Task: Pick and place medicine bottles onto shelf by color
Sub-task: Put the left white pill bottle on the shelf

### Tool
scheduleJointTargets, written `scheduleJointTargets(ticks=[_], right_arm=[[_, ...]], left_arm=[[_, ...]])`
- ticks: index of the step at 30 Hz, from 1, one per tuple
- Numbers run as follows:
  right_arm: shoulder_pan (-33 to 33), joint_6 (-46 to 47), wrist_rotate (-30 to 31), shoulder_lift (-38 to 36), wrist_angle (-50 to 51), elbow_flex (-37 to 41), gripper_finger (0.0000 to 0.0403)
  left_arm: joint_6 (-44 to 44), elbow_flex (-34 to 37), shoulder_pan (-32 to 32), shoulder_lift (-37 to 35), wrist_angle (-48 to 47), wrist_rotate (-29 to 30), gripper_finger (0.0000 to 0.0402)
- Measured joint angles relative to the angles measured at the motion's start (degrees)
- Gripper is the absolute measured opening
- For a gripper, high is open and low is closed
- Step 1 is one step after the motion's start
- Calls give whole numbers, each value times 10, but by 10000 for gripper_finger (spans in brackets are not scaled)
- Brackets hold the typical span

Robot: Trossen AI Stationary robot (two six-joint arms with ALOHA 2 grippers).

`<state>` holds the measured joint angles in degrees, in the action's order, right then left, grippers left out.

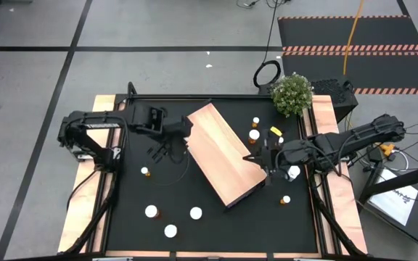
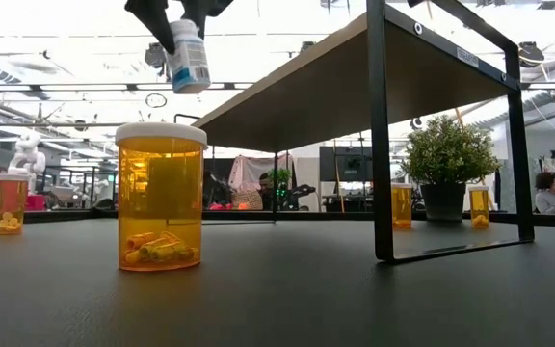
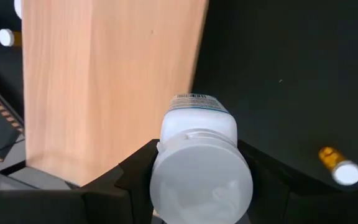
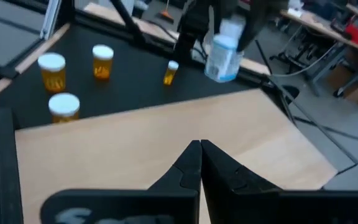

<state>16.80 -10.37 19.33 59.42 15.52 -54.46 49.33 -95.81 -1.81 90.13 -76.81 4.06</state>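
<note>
Left of centre in the high view, the left gripper (image 1: 171, 142) hangs beside the shelf (image 1: 223, 156), clamping a white medicine bottle (image 2: 189, 56) whose blue label the low view shows.

Grey floor (image 1: 158, 29) with black tape lines, striped mat (image 1: 354, 36), potted plant (image 1: 292, 94) at table edge

One camera hangs overhead, looking straight down on the whole bench (image 1: 216, 217). Another sits at bench height, facing level into the room. Each wrist camera looks close past its own fingers — all four share the wooden shelf (image 1: 223, 156) and the lifted white bottle (image 2: 189, 56).
</note>
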Motion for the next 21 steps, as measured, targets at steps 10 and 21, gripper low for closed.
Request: scheduleJointTargets(ticks=[10,21], right_arm=[[-4,-4,1,0,-7,0,0],[-4,-7,1,0,-7,0,0]], left_arm=[[45,0,-47,0,16,15,187],[118,0,-90,5,80,25,187]])
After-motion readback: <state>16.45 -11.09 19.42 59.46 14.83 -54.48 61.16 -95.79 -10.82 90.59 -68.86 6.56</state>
